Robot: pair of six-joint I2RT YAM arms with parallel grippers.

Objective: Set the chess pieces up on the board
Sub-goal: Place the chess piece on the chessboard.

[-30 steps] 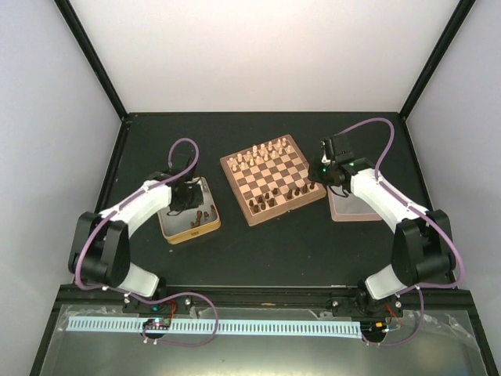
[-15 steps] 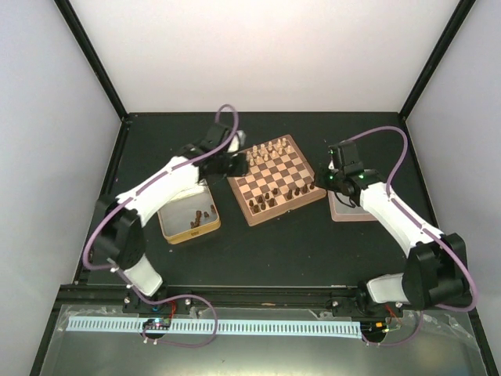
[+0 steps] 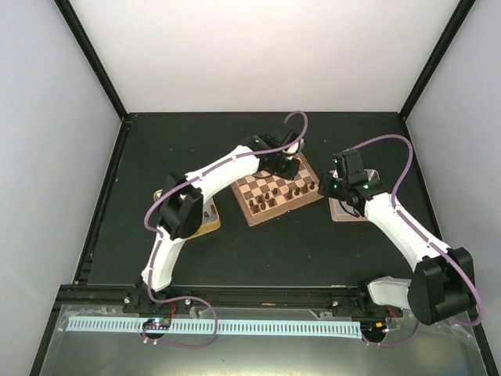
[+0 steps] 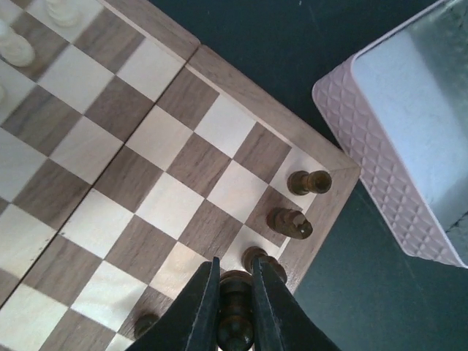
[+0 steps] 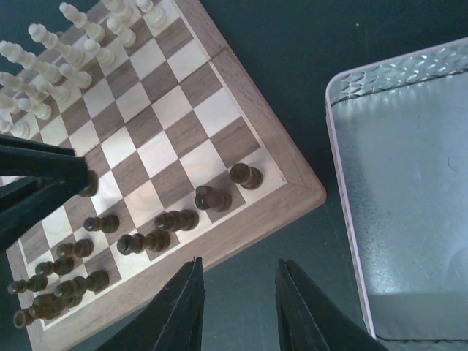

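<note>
Chess piece [image 4: 235,311] between left jaws, lower end out of frame

Board [image 3: 262,186], chess pieces [image 5: 157,238] on it, between left tin [image 3: 211,220] and right tin [image 3: 341,211]

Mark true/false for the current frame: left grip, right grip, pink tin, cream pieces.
1. The left fingers clamp a dark piece above the board. True.
2. The right fingers hold a dark piece. False: they stand open and empty, just off the board's edge.
3. Dark pieces lie in the pink tin. False: the part of it in view shows none.
4. Cream pieces stand on the board. True.
</note>
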